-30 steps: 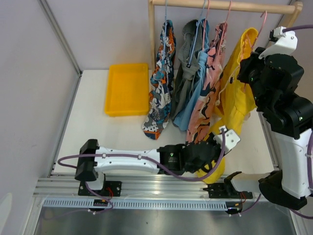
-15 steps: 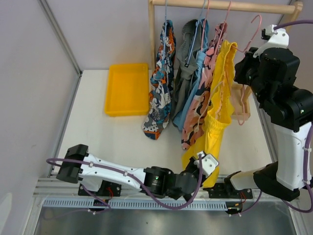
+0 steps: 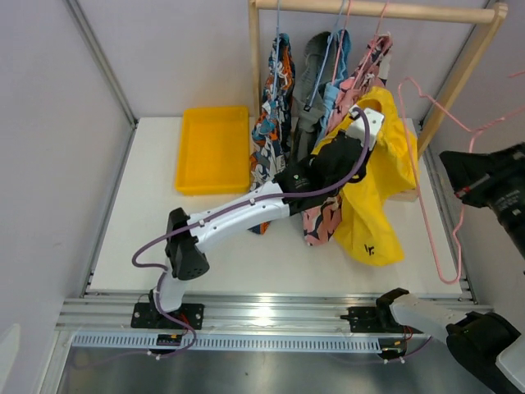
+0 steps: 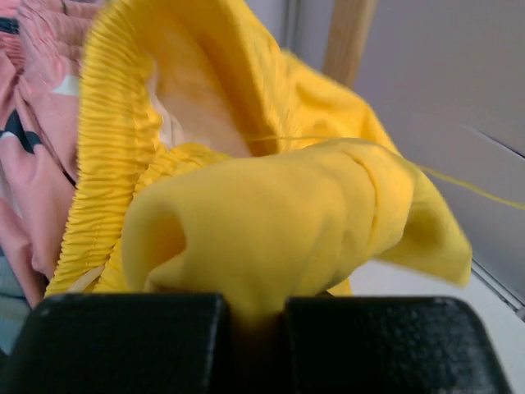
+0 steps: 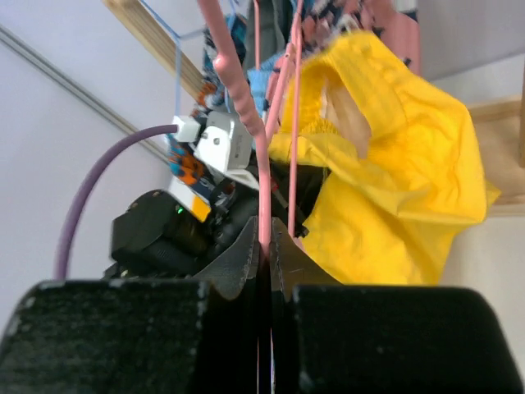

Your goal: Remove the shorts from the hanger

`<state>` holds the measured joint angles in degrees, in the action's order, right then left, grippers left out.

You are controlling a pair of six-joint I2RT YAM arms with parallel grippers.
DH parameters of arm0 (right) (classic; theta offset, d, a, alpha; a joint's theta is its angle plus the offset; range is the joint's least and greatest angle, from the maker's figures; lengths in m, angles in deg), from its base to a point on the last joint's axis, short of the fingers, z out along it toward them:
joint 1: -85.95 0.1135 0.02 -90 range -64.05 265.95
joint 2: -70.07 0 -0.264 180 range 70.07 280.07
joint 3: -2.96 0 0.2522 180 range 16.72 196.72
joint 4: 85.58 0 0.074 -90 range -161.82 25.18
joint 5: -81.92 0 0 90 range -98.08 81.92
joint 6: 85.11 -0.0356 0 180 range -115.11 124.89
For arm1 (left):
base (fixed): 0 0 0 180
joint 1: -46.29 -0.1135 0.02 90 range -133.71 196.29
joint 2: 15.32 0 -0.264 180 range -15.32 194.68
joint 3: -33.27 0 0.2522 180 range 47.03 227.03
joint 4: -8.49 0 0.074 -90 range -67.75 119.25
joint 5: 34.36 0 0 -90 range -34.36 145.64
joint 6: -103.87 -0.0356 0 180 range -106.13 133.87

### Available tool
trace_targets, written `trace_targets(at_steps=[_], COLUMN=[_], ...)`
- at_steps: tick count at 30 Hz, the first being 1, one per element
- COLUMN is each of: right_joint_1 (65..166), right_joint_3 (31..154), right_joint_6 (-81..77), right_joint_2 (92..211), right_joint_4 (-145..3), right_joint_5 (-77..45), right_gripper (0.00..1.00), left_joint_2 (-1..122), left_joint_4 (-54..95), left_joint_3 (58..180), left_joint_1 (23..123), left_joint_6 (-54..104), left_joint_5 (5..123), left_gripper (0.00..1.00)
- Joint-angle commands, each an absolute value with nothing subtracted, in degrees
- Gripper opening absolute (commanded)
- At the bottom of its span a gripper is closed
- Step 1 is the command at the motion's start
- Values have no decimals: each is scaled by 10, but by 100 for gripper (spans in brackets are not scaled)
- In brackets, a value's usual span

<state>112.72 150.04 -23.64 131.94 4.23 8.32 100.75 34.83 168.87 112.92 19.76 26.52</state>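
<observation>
Top external shows the yellow shorts bunched just right of the four pairs hanging on the rail, seemingly off the pink hanger further right. Left wrist shows the left tool pinched shut on a yellow fold. Right wrist shows the right tool clamped on the hanger wire, so the next move is probably to drop the shorts into the yellow bin.
</observation>
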Motion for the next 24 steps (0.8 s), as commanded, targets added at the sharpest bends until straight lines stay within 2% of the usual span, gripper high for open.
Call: trace_targets(at_steps=[1,5,6,10,14,17,22,24], right_joint_1=[1125,1126,1126,1129,1120,1080,965,934], right_joint_3=[1570,1603,1569,1446,1416,1427,1461,1477], right_joint_6=[-267,-296,-283,-214,-153,-115,-110,-110], right_joint_2=[1343,1354,1352,1352,1391,1429,1506,1529], right_joint_4=[77,61,49,-41,-99,-148,-203,-219], right_joint_5=[66,17,17,78,163,165,44,28], right_gripper=[0,0,0,0,0,0,0,0], left_joint_2=[995,919,896,780,706,648,492,444], left_joint_4=[403,374,355,275,305,380,509,538], left_joint_3=[1712,1587,1487,1319,1273,1277,1235,1217], left_joint_1=[1140,1135,1140,1212,1351,1417,1436,1404], left_joint_6=[176,219,235,249,260,298,326,314], left_joint_5=[276,282,286,252,148,94,-18,-40], left_gripper=[0,0,0,0,0,0,0,0])
